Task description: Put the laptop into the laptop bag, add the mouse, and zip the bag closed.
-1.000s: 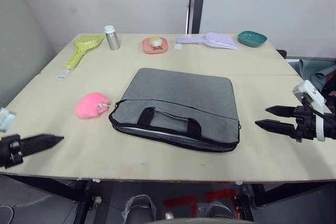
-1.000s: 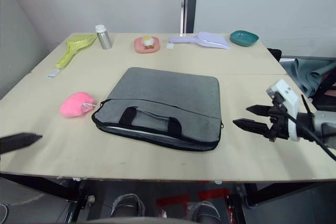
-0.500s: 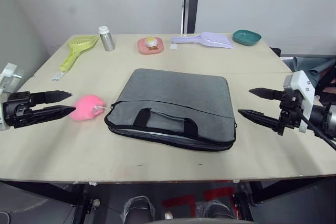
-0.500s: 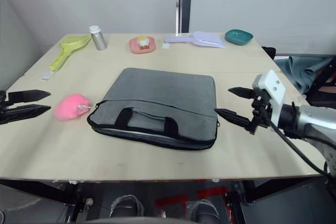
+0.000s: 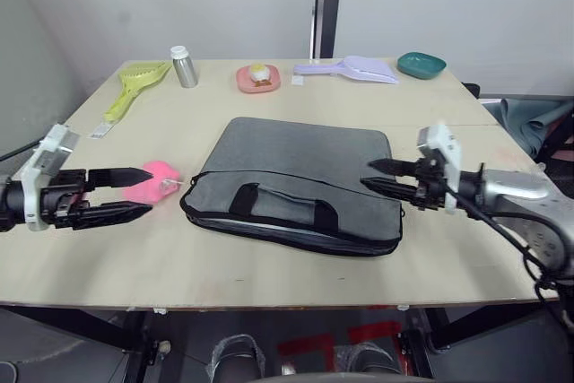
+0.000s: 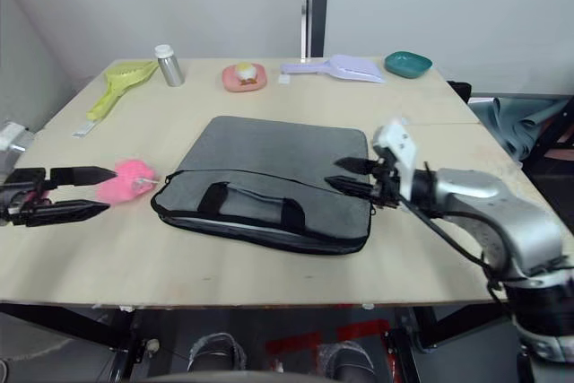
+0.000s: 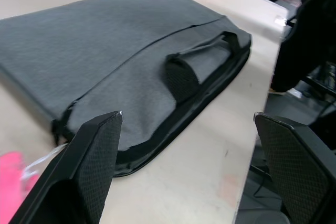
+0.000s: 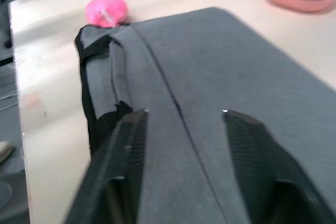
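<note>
The left gripper (image 5: 142, 192) is held well above the left part of the table (image 5: 269, 280), with its two black fingers spread apart and pointing toward the centre; nothing is held between them. The fingertips are above and to the near side of a pink plush toy (image 5: 162, 173), which lies on the table just beside the left end of the laptop bag (image 5: 305, 177). The laptop bag lies flat at the centre of the table, grey fabric side up, with its black strap handles (image 5: 285, 206) resting along the near edge. In the left wrist view, the bag (image 7: 110, 56) lies ahead between the wide-set fingers (image 7: 89, 166). A thin light line is visible along the near seam of the bag, but whether the zipper is open there cannot be determined. The right gripper (image 5: 368, 174) is positioned at the right end of the bag, with its fingers parted and empty and its tips over the bag's right edge. The right wrist view shows the grey bag surface (image 8: 226, 77) directly beneath that gripper's fingers (image 8: 123, 177). Along the far edge of the table, from left to right, stand a yellow-green scoop (image 5: 139, 82), a metal bottle (image 5: 185, 66), a pink dish (image 5: 258, 78), a lavender scoop (image 5: 354, 69) and a teal bowl (image 5: 421, 65).
</note>
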Controlling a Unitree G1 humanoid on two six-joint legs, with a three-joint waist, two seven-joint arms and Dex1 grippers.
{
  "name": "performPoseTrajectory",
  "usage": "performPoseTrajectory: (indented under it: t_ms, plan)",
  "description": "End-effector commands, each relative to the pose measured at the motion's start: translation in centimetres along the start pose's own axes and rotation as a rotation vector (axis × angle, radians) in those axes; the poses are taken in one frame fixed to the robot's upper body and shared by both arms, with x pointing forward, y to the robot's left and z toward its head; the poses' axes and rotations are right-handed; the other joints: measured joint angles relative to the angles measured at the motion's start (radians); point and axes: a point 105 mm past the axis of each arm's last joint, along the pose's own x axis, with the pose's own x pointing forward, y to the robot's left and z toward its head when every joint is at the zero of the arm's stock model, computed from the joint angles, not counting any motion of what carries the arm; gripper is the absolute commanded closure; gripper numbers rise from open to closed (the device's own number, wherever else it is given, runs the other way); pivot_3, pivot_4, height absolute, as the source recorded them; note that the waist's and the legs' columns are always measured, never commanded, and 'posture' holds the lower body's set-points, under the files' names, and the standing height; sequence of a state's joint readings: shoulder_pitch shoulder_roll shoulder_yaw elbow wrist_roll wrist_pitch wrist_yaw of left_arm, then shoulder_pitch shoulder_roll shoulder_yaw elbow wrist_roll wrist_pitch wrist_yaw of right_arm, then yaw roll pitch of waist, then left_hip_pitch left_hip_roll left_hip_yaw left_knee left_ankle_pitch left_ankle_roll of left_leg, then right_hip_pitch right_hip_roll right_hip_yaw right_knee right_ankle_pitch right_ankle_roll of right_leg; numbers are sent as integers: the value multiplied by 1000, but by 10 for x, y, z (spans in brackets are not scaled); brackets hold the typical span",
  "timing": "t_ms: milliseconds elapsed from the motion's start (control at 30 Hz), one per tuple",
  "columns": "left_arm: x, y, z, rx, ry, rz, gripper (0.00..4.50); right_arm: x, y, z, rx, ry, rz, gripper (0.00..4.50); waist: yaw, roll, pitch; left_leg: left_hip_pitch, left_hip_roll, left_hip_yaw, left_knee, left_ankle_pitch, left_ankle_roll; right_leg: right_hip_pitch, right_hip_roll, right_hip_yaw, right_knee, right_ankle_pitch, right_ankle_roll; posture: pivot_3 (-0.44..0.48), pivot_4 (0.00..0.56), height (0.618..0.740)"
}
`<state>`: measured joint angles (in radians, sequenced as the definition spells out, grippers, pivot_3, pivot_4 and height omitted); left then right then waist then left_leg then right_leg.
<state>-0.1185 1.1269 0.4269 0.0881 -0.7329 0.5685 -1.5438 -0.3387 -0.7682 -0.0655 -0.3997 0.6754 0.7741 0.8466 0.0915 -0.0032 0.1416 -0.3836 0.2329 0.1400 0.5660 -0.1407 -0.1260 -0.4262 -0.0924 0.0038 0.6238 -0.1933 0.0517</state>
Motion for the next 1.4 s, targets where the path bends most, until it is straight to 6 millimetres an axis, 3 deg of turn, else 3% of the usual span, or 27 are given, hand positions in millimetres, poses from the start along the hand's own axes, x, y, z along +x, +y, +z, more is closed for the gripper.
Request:
performPoseTrajectory:
  t_ms: [33,133,367,533,700,833,967,1100,1200,1400]
  plan:
    - [6,-6,8,56,-12,-65,283,10,-8,-7,-42,22,8,3571,2,0,0,-1,0,0,0,0,0,-1,0,0,0,0,0,0,150,740]
    - [18,-12,16,77,-52,-142,283,28,-7,-19,-29,38,86,4472,1,-1,0,-1,0,0,2,0,0,-1,0,0,0,0,0,0,150,740]
    - [39,-26,37,112,-122,-267,283,46,-6,-50,-7,116,155,4472,2,-1,-1,-2,0,-1,5,0,0,-1,0,0,4,0,-2,0,150,740]
    - [53,-35,54,113,-191,-333,283,54,-9,-82,-25,241,150,4472,-1,-2,-2,-1,0,-1,9,0,0,-1,0,0,8,0,-3,0,150,740]
    - [60,-38,61,122,-204,-350,283,55,-12,-86,-16,254,145,4472,-4,-3,-4,1,0,-2,13,0,0,1,0,2,14,0,-3,0,150,740]
    - [53,-13,55,75,-201,-198,283,53,-9,-84,-12,259,165,4472,-2,-2,-4,1,0,-2,15,0,0,1,0,3,16,0,-3,0,150,740]
    - [37,44,38,-3,-176,154,283,51,-7,-86,-18,276,178,4472,-2,-2,-5,1,0,-3,15,0,0,1,0,2,17,0,-3,0,150,740]
    - [1,106,20,-195,-197,582,283,50,-9,-85,-25,282,184,4472,0,-4,-7,0,0,-6,17,0,0,2,0,0,16,0,-3,0,150,740]
    - [-16,122,2,-279,-193,742,283,52,-8,-85,-27,282,191,4472,-3,-6,-8,0,0,-6,17,0,0,2,0,0,15,0,-3,0,150,740]
    - [-16,129,-42,-314,-33,799,283,54,-7,-86,-39,293,198,4472,-1,-9,-10,-1,0,-9,15,0,0,4,0,-3,12,0,-3,0,150,740]
